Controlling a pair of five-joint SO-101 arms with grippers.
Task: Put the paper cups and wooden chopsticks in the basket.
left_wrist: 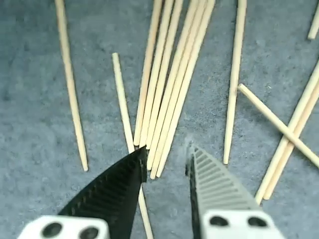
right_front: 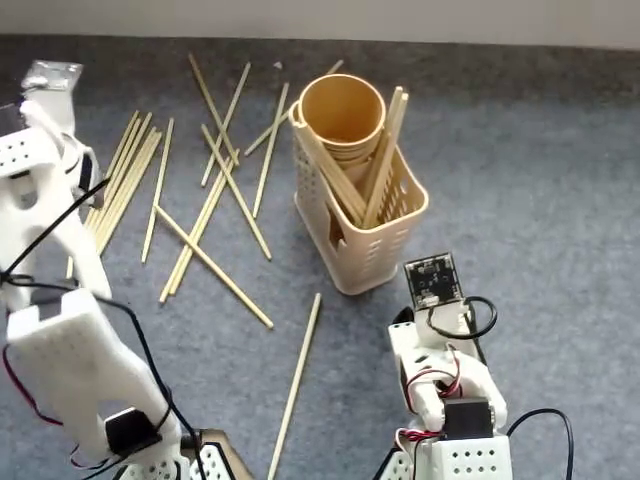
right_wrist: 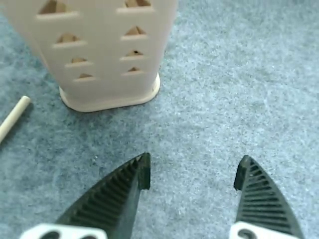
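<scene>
While most sticks lie loose on the grey mat (right_front: 540,180), the high view has the basket (right_front: 375,250) upright mid-table, with the paper cups (right_front: 342,110) stacked inside and a few chopsticks (right_front: 385,165) leaning against them, tips above the rim. The left arm (right_front: 60,340) is stretched along the left side beside a tight bundle (right_front: 125,180). The right arm (right_front: 445,400) sits just beside the basket, and a lone chopstick (right_front: 297,385) lies between the arms. Risk: the basket is tall, narrow and crowded, so a stick fed in at an angle could jam on the cups or lever the basket over. Left wrist view: the left gripper (left_wrist: 167,152) has its jaws apart and empty, at the near ends of the bundle. Its black fingertip overlaps a single stick (left_wrist: 122,99), probably above it rather than touching; height is hard to read. Risk: closing here takes several round sticks by their ends, and they would likely roll, fan out or droop and drop in transit. The fingertip could also shove the single stick sideways. Right wrist view: the right gripper (right_wrist: 193,162) is wide open with nothing in it, pointing at the mat near the basket's base, with a stick end (right_wrist: 12,122) off to one side. Risk: a forward move by that arm bumps the light basket, shifting or tipping it and spoiling the other arm's aim.
</scene>
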